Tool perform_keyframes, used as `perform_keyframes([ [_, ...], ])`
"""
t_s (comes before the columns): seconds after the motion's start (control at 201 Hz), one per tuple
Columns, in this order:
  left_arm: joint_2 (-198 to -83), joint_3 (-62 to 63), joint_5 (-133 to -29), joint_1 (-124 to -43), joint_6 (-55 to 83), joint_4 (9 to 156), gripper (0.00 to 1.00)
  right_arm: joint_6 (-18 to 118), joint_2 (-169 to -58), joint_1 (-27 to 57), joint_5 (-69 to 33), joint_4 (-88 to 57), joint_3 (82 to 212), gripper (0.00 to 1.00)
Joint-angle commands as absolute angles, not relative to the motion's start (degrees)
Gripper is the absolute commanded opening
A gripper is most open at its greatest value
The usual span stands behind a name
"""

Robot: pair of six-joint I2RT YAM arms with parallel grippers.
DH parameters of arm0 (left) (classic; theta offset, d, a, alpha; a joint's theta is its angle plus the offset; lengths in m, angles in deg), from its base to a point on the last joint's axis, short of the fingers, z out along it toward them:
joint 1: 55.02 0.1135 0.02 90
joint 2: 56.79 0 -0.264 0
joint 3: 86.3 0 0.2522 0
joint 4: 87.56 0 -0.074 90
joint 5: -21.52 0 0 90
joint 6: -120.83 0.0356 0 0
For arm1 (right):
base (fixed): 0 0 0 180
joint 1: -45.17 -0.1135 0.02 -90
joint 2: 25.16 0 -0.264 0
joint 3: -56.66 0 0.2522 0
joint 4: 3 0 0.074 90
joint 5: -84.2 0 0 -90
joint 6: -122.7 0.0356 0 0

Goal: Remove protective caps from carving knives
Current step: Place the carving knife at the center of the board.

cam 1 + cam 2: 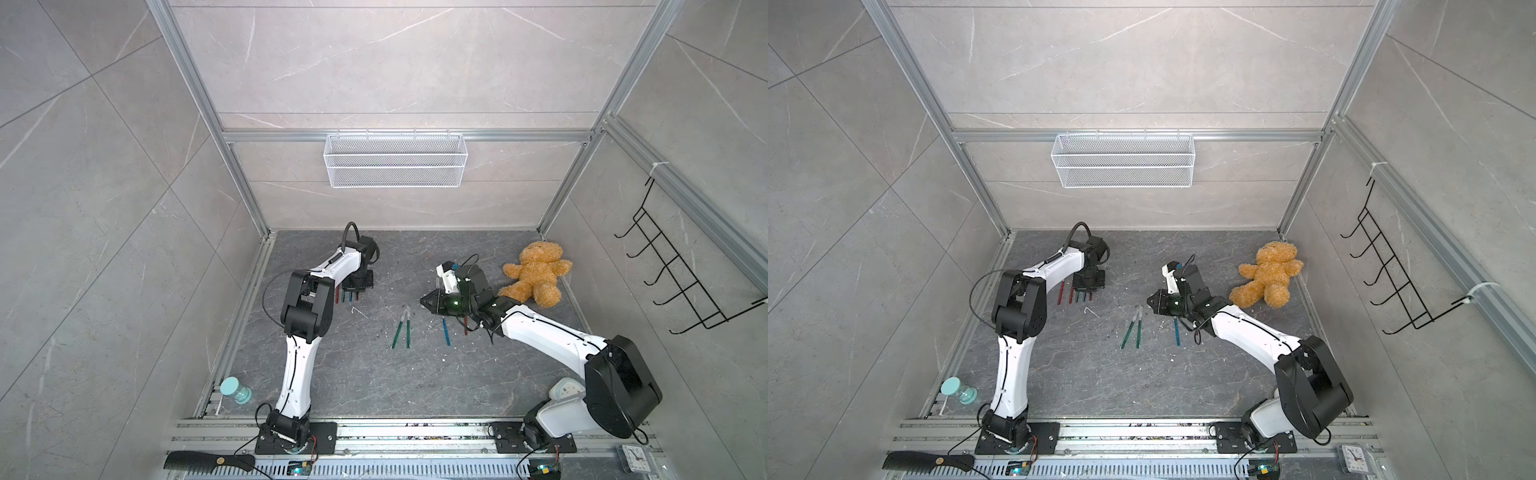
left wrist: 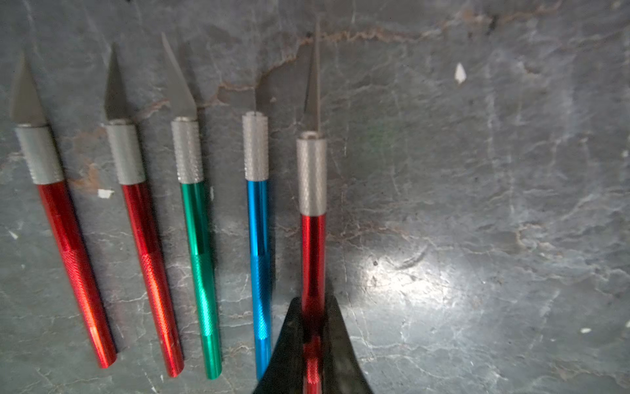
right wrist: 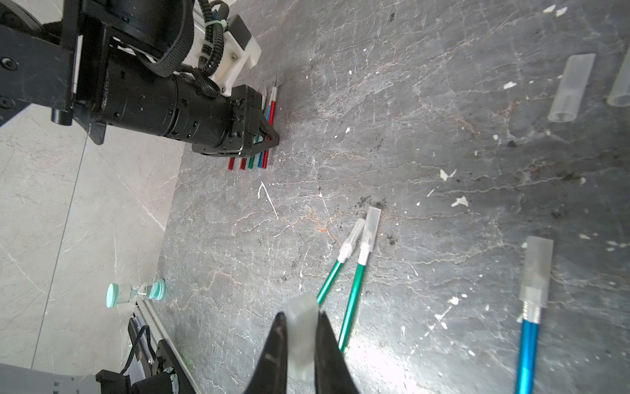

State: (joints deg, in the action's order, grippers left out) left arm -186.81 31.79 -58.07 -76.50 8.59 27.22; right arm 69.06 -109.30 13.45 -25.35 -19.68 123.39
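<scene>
A robot lab cell: aluminium frame (image 1: 270,136), stone-look wall panels (image 1: 395,62), left arm (image 1: 297,365) and right arm (image 1: 548,336) bolted along the bench's (image 1: 374,374) front edge.

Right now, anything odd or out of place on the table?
A teddy bear lies sprawled in the far right corner of the table, and it has nothing to do with the job. White flecks are scattered over the surface like chips or debris. Nothing looks spilled or broken.
</scene>
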Motion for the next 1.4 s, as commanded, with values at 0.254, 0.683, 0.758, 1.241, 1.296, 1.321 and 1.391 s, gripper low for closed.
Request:
perform_keyframes([
  [0.254,-188.8,32.7,-59.2,-76.2,9.8,24.8,0.12,68.0,-110.4,13.0,-25.7,-19.7,124.2,0.0],
  [0.683,-189.3,33.1,-59.8,-76.2,9.9,24.6,0.21,67.9,-110.5,13.0,-25.6,-20.0,124.4,0.0],
  [0.758,-189.4,33.3,-59.8,-76.3,10.0,24.6,0.19,68.0,-110.5,13.0,-25.6,-20.0,124.3,0.0],
  [1.241,-189.6,33.6,-60.2,-76.3,10.2,24.4,0.06,68.0,-110.6,13.0,-25.8,-20.0,124.5,0.0],
  [1.296,-189.7,33.7,-60.4,-76.3,10.1,24.5,0.06,68.0,-110.6,13.0,-25.7,-20.0,124.4,0.0],
  [1.321,-189.6,33.7,-60.5,-76.3,10.1,24.4,0.06,67.9,-110.6,13.0,-25.7,-20.0,124.5,0.0],
  [1.391,-189.5,33.9,-60.4,-76.3,10.0,24.4,0.09,68.0,-110.6,13.0,-25.7,-20.0,124.4,0.0],
])
